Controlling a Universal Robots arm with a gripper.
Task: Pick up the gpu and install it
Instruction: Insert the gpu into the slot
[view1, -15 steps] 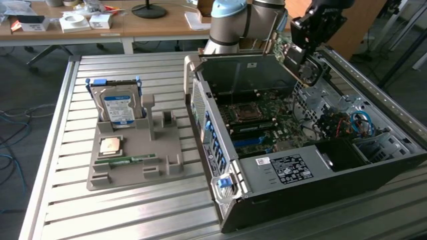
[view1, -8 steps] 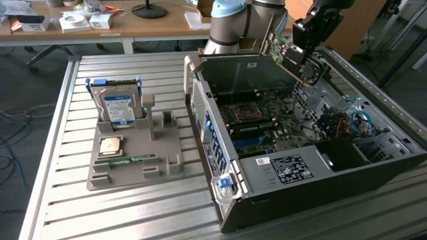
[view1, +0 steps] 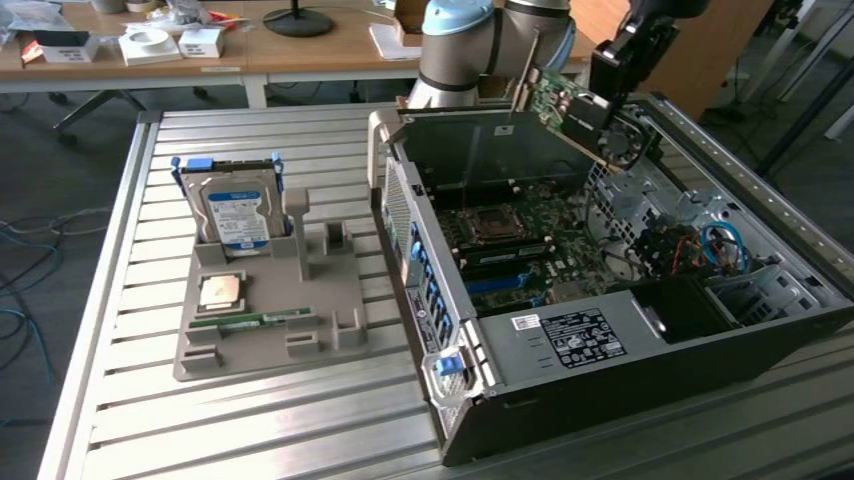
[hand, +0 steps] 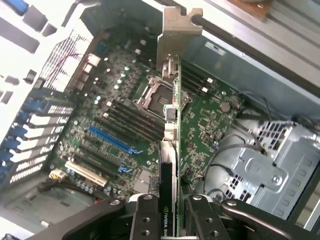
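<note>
Graphics card (view1: 587, 125) (hand: 172, 165) is clamped between the fingers (hand: 145, 217) of the gripper (view1: 611, 88) (hand: 171, 215), held by one short end, with the metal bracket (hand: 179, 37) at the far end. In the exterior view it is carried tilted in the air at about 1 o'clock, over the far corner of the open computer case (view1: 441, 300). Whether its lower edge clears the case's far wall can't be told from that view. From the wrist view the card is seen edge-on above the motherboard (hand: 125, 115) (view1: 534, 240), not seated in any slot, with open air on both faces. The processor socket (hand: 160, 95) and the blue slot (hand: 112, 140) are seen below it, and a metal drive cage (hand: 270, 170) with loose cables is seen just beside one face. The case is laid on its side on the slatted aluminium table (view1: 267, 420), lid off. A grey parts tray (view1: 267, 300) is set at 9 o'clock of the case, a narrow gap away, with a hard drive (view1: 240, 210) standing upright in it. Bare table is left between tray and case.
</note>
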